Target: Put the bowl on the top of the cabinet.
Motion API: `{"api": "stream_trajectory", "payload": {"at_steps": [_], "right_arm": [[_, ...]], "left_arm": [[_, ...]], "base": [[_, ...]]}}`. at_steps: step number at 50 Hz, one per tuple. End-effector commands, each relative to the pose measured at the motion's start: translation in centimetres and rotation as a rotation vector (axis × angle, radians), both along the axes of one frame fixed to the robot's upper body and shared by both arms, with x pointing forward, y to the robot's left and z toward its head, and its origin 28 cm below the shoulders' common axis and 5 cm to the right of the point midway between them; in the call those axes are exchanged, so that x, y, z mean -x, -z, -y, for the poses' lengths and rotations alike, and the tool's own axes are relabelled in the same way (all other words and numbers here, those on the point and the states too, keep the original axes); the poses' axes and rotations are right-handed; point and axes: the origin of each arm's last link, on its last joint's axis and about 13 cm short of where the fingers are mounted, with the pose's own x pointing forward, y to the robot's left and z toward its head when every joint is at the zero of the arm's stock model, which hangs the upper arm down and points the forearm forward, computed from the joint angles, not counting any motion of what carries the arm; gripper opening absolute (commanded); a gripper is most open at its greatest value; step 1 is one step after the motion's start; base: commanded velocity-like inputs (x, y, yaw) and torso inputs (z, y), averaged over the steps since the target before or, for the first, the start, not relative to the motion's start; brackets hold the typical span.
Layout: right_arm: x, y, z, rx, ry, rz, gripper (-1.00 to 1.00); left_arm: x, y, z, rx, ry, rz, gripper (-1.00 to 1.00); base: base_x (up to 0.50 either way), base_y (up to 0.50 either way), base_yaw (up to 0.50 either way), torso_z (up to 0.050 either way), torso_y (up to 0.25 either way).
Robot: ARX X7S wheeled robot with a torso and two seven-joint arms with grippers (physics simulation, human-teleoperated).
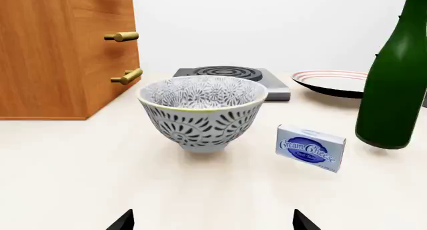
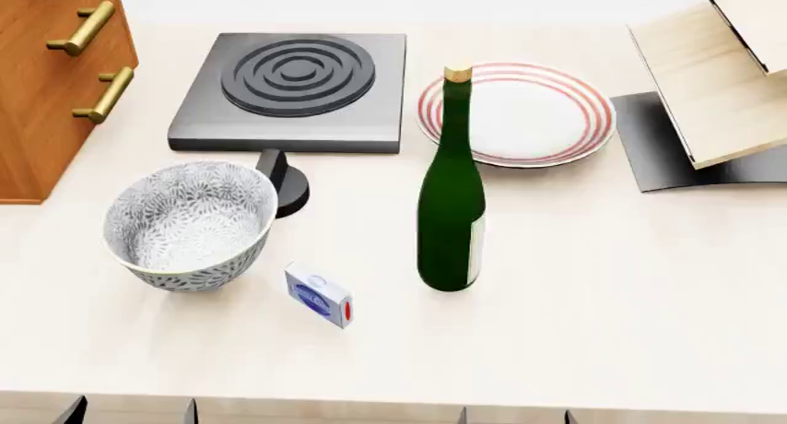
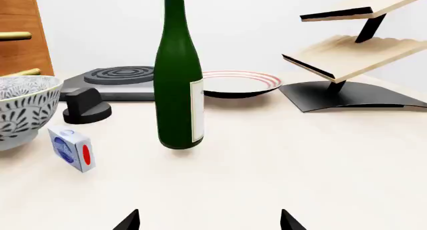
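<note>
Fingers: both grippers' fingers [image 1: 128,221] are sitting spread and empty, short of everything.
Bowl: the bowl [image 2: 191,223] is standing upright on the surface [image 2: 591,286], ungrasped.
Cabinet: the cabinet [image 2: 50,74] is standing beyond, top out of view.

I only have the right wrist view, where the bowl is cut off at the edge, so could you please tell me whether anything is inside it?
Observer: No, the head view shows the bowl upright and empty.
Operator: Thank you. Is the left gripper near it?
Observer: The left gripper faces the bowl with its jaws wide open, apart from it.
Operator: And where is the cabinet?
Observer: The cabinet stands to the bowl's left and farther back, not touching it.
</note>
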Motion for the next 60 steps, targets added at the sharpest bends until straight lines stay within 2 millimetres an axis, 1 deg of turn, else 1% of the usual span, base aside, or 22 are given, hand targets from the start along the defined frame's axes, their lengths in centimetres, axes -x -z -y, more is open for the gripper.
{"api": "stream_trajectory", "payload": {"at_steps": [1,5,10,12,13,15,16,18,19,21,24,27,30,33,38,54,60], "right_arm": [[0.0,0.0,0.0,0.000,0.000,0.000,1.00],[-0.1,-0.4,0.2,0.026,0.005,-0.016,1.00],[0.0,-2.0,0.4,0.036,0.008,0.023,1.00],[0.0,-2.8,0.4,0.037,0.007,0.049,1.00],[0.0,-3.6,0.4,0.038,0.007,0.067,1.00],[0.1,-4.2,0.4,0.039,0.002,0.083,1.00],[0.0,-5.0,0.3,0.041,-0.005,0.101,1.00],[0.0,-5.7,0.3,0.046,-0.007,0.127,1.00],[0.1,-6.7,0.2,0.046,-0.013,0.148,1.00],[0.1,-7.5,0.2,0.045,-0.012,0.168,1.00],[0.2,-9.6,0.3,0.042,-0.016,0.218,1.00],[0.3,-10.9,0.6,0.039,-0.007,0.245,1.00],[0.3,-11.8,0.7,0.040,-0.001,0.266,1.00],[0.2,-12.1,0.8,0.039,0.000,0.274,1.00],[0.1,-11.9,0.7,0.037,-0.004,0.266,1.00],[0.0,-11.7,0.8,0.036,-0.010,0.246,1.00],[-0.1,-11.7,0.8,0.033,-0.012,0.243,1.00]], "left_arm": [[0.0,0.1,0.0,0.000,0.000,0.000,1.00],[-0.1,-0.8,0.1,-0.021,0.001,0.003,1.00],[-0.1,-2.6,0.3,-0.053,-0.004,0.029,1.00],[-0.2,-3.3,0.3,-0.061,-0.010,0.044,1.00],[-0.2,-3.9,0.3,-0.068,-0.012,0.058,1.00],[-0.2,-4.5,0.3,-0.075,-0.015,0.070,1.00],[-0.2,-5.3,0.3,-0.090,-0.023,0.091,1.00],[-0.2,-5.9,0.3,-0.098,-0.031,0.105,1.00],[-0.1,-6.9,0.4,-0.107,-0.034,0.126,1.00],[-0.1,-7.6,0.4,-0.111,-0.031,0.138,1.00],[-0.2,-9.2,0.6,-0.128,-0.029,0.175,1.00],[-0.1,-10.2,0.8,-0.135,-0.029,0.199,1.00],[-0.2,-10.8,0.9,-0.136,-0.029,0.215,1.00],[-0.4,-11.1,0.8,-0.132,-0.030,0.219,1.00],[-0.6,-11.2,0.7,-0.126,-0.047,0.223,1.00],[-0.4,-11.8,0.8,-0.115,-0.054,0.239,1.00],[-0.3,-11.8,0.7,-0.110,-0.056,0.242,1.00]], "base": [[0.00,0.00,0.00,0.000,0.000],[0.00,0.00,0.00,0.000,0.000],[0.00,0.00,0.00,0.000,0.000],[0.00,0.00,0.00,0.000,0.000],[0.00,0.00,0.00,0.000,0.000],[0.00,0.00,0.00,0.000,0.000],[0.00,0.00,0.00,0.000,0.000],[0.00,0.00,0.00,0.000,0.000],[0.00,0.00,0.00,0.000,0.000],[0.00,0.00,0.00,0.000,0.000],[0.00,0.00,0.00,0.000,0.000],[0.00,0.00,0.00,0.000,0.000],[0.00,0.00,0.00,0.000,0.000],[0.00,0.00,0.00,0.000,0.000],[0.00,0.00,0.00,0.000,0.000],[0.00,0.00,0.00,0.000,0.000],[0.00,0.50,0.00,0.000,0.000]]}}
